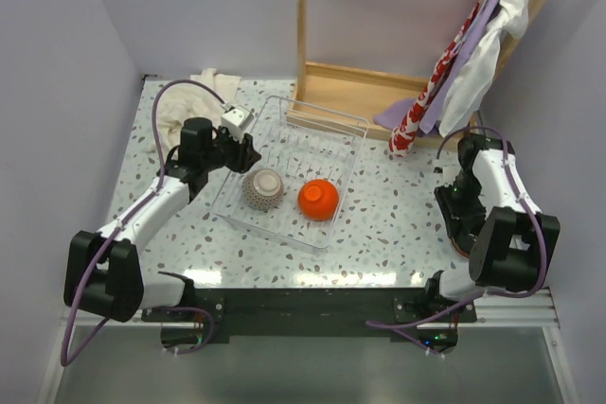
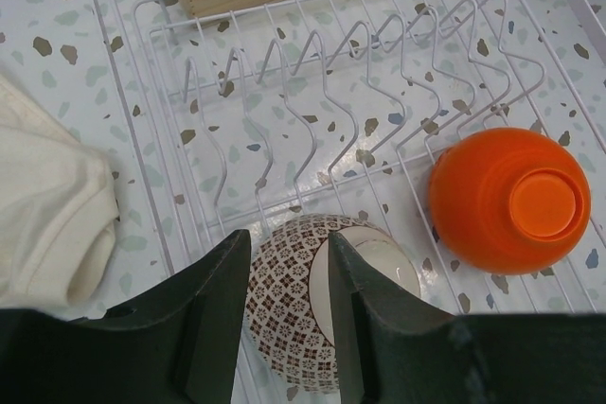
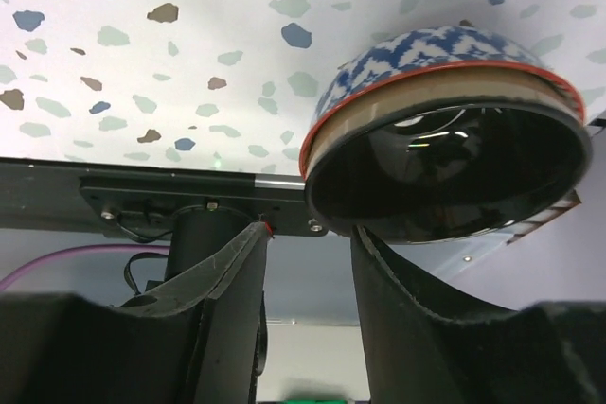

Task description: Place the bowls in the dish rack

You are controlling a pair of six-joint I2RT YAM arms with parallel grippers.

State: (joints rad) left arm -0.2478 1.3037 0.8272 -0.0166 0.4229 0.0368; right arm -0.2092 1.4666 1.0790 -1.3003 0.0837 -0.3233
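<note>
Orange bowl [image 1: 318, 199] sits upside down in the dish rack [image 1: 327, 125], near-right part, foot ring up. Patterned bowl [image 1: 263, 189] is just left of it in the same rack, also upside down: brown-and-white lattice, pale foot. The two are just beside each other with a small gap. Both are on the rack floor, on the near side of the row of wire prongs. Rack stands mid-counter [image 1: 398, 224], with its far edge just in front of the wooden frame [image 1: 360, 92].

Left end effector [image 1: 248, 153] is over the rack's left side, right at the patterned bowl. In the left wrist view its fingers [image 2: 222, 319] are apart with a narrow gap. The bowl shows through the gap and is wider than it. Nothing is clamped; can't tell if the tips touch the bowl. White cloth [image 1: 185, 106] lies on the counter at far left, beside the rack.

Right end effector [image 3: 310, 231] is at the right side of the counter, well apart from the rack, aimed back toward the near edge. Fingers are apart and the gap between them is empty. Blue bowl [image 3: 445, 139] is outside the rack: blue-and-white outside, red rim, with a tan bowl, dark and glossy inside, nested in it. It is tipped with its mouth toward the wrist camera. The tan bowl's rim meets one fingertip in that view; actual contact I can't tell.

Red-and-white, lilac and white cloths [image 1: 473, 44] hang at far right.
</note>
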